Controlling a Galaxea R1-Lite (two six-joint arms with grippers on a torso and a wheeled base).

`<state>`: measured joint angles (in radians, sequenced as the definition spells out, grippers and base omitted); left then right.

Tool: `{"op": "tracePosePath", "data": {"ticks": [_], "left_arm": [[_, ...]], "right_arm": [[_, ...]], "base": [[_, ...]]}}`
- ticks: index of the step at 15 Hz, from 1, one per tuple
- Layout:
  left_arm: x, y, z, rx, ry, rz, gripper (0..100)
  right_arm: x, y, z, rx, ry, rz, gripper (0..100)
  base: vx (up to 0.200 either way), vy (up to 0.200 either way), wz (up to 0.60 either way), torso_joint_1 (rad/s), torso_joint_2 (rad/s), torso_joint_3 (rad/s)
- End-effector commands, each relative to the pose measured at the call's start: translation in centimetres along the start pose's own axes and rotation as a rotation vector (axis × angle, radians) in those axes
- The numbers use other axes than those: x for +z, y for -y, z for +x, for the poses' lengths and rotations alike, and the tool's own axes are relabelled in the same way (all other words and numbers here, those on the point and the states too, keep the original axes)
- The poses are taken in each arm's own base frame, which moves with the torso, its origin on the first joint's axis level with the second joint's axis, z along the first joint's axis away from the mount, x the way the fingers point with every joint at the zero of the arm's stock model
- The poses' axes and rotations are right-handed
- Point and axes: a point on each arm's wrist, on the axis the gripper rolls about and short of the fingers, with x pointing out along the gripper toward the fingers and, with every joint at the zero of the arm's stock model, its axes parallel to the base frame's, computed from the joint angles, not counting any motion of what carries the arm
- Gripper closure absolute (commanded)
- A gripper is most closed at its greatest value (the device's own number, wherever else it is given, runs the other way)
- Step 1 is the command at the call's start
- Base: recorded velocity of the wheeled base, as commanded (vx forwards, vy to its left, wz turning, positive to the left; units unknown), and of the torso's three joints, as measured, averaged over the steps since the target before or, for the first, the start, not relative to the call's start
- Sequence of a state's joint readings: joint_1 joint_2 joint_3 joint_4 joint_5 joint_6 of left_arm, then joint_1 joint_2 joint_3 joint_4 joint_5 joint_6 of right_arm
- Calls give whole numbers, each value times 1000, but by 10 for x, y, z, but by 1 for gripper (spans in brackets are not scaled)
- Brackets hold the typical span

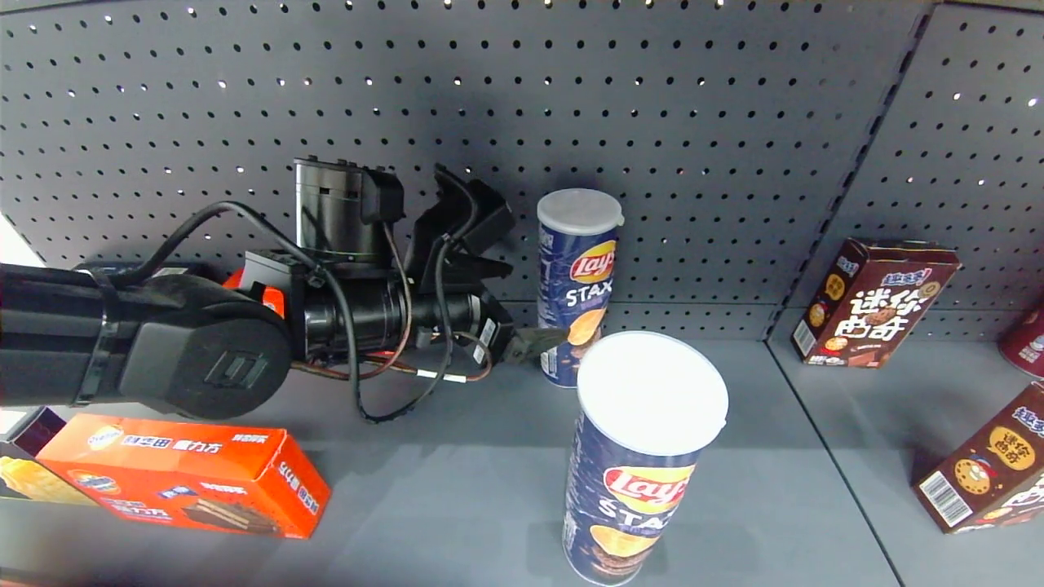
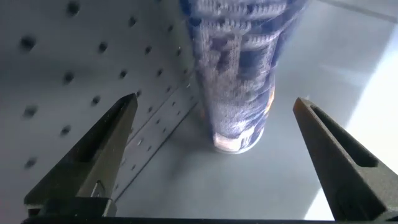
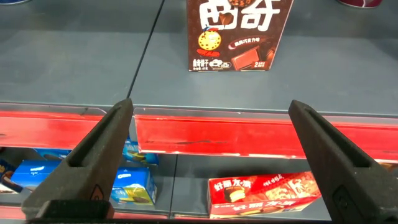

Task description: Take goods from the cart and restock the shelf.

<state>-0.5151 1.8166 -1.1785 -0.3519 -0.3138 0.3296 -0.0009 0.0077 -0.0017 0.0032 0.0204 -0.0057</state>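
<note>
We're looking at a flat grey metal shelf board [image 1: 457,489], matt and smooth, backed by a perforated grey back panel [image 1: 652,98]. Standing upright right against that panel is a tall blue cardboard crisp tube with a clear plastic lid [image 1: 577,277]. That's our landmark.

The left arm is stretching in level from the tube's left. The left pincer [image 2: 216,102] is sitting low by the tube's base, and its two wedge-shaped fingers [image 2: 102,146] are spread wide apart, gripping nothing. The tube [image 2: 239,74] is standing just beyond the gap. Whether a fingertip is touching it, I cannot tell.

In front of the tube, nearer the shelf's edge, a second blue crisp tube with a white lid [image 1: 640,465] is standing. Well to the tube's front-left, a long glossy orange carton [image 1: 196,481] is lying flat. To its right, a brown cardboard biscuit box [image 1: 877,306] is leaning back on the panel.

The right pincer [image 3: 208,109] is gaping open too, facing a red plastic edge strip [image 3: 249,134].
</note>
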Motion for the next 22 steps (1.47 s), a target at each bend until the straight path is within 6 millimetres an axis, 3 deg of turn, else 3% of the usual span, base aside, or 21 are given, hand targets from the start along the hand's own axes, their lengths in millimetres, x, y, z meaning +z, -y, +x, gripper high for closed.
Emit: {"op": "tracePosePath", "data": {"ticks": [1, 17, 22], "left_arm": [[0, -1, -6, 32, -8, -1, 0], [0, -9, -7, 106, -22, -11, 0], [0, -12, 1, 126, -9, -9, 0]], "right_arm": [[0, 0, 0, 0, -2, 0, 0], [0, 0, 0, 2, -2, 0, 0], [0, 0, 0, 0, -2, 0, 0]], "base": [[0, 0, 0, 0, 0, 0], [0, 0, 0, 0, 0, 0], [0, 0, 0, 0, 0, 0]]}}
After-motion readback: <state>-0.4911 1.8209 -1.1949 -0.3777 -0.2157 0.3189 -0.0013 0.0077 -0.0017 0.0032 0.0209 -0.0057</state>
